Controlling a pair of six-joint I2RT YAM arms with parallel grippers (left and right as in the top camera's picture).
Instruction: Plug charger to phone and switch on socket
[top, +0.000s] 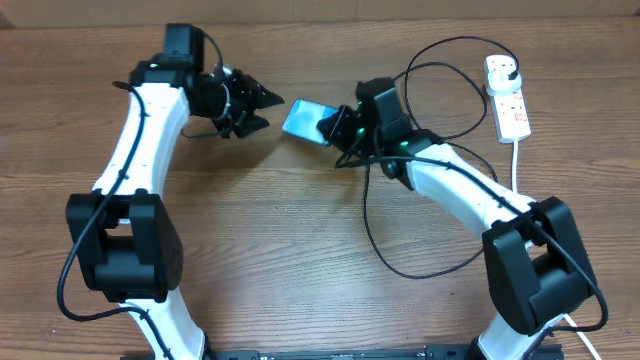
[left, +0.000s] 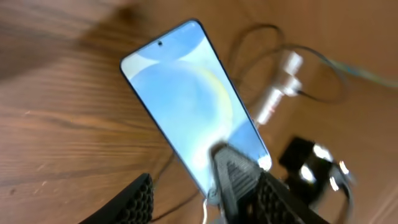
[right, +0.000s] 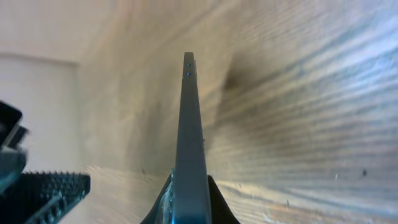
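A wooden table (top: 300, 230) fills the view; at upper centre the right gripper (top: 335, 125) is clamped tight on the phone (top: 303, 120), holding it tilted off the wood; the left gripper (top: 262, 105), just to its left, stands part-open and empty. The charger (top: 375, 235) loops around the right arm, seemingly not yet in the phone; the socket (top: 508, 100) lies upper right. A handover of the phone looks in hand; next the left gripper likely takes the phone. The connector tip cannot be made out.

Right hand (right: 189, 202) clamped on phone (right: 189, 124) at its lower end. Phone is edge-on, running straight up frame. Wood-grain desk (right: 305, 112) behind.
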